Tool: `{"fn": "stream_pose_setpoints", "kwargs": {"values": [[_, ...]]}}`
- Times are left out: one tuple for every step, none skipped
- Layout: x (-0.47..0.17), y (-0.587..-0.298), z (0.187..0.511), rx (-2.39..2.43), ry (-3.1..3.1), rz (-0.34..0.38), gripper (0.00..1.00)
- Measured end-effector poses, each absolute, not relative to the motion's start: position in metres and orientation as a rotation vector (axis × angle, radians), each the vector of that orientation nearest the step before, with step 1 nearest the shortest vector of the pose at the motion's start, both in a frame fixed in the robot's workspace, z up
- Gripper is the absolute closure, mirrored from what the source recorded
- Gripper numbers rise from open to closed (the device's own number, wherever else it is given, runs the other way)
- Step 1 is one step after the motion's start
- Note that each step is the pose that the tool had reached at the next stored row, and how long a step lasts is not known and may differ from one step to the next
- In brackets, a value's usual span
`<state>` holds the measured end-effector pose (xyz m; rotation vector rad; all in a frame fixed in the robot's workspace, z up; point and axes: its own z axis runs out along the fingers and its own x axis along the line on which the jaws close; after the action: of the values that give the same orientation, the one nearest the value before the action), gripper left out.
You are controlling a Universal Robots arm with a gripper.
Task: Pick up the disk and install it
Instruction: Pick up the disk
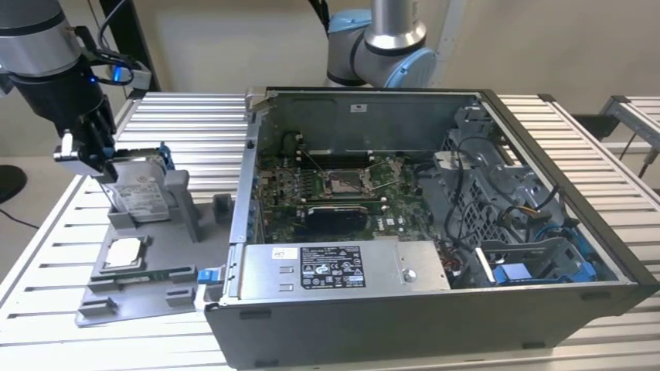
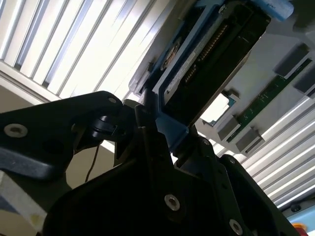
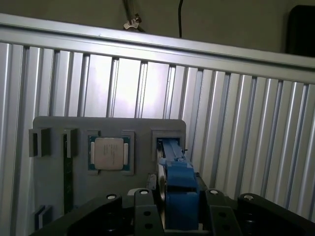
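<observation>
The disk [image 1: 139, 192] stands on edge in a slot of the grey holder tray [image 1: 134, 287], at the exterior view's left, with its white label facing outward. My gripper [image 1: 91, 158] reaches down onto its upper end. In the first wrist view the disk's blue carrier frame [image 3: 178, 182] sits squeezed between my black fingers [image 3: 147, 209], with the gripper [image 3: 179, 214] shut on it. The second wrist view shows the disk's dark underside and connector [image 2: 216, 54], and the gripper [image 2: 165, 125] clamped on the blue edge.
A square silver CPU chip [image 1: 124, 251] lies in the tray beside the disk. The open computer case [image 1: 413, 232] fills the middle and right, with its power-supply box [image 1: 341, 267] in front and a blue-trimmed drive bay [image 1: 526, 270] at the front right. Another arm's base [image 1: 382, 46] stands behind it.
</observation>
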<state>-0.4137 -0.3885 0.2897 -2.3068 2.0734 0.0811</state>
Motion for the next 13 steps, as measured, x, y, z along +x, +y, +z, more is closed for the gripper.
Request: {"fn": "stream_pose_setpoints", "kwargs": {"values": [[-0.4137,-0.3885,0.2903,-2.307,2.074,0.081,1.00],[-0.4137,-0.3885,0.2910,-2.307,2.074,0.081,1.00],[-0.4137,-0.3885,0.2917,-2.307,2.073,0.081,1.00],[-0.4137,-0.3885,0.2926,-2.307,2.073,0.081,1.00],[-0.4137,-0.3885,0.2936,-2.307,2.073,0.081,1.00],[-0.4137,-0.3885,0.2947,-2.307,2.073,0.081,1.00],[-0.4137,-0.3885,0.2951,-2.307,2.073,0.081,1.00],[-0.4137,-0.3885,0.2951,-2.307,2.073,0.081,1.00],[-0.4137,-0.3885,0.2951,-2.307,2.073,0.081,1.00],[-0.4137,-0.3885,0.2952,-2.307,2.073,0.081,1.00],[-0.4137,-0.3885,0.2952,-2.307,2.073,0.081,1.00],[-0.4137,-0.3885,0.2952,-2.307,2.073,0.081,1.00],[-0.4137,-0.3885,0.2948,-2.307,2.073,0.081,1.00]]}}
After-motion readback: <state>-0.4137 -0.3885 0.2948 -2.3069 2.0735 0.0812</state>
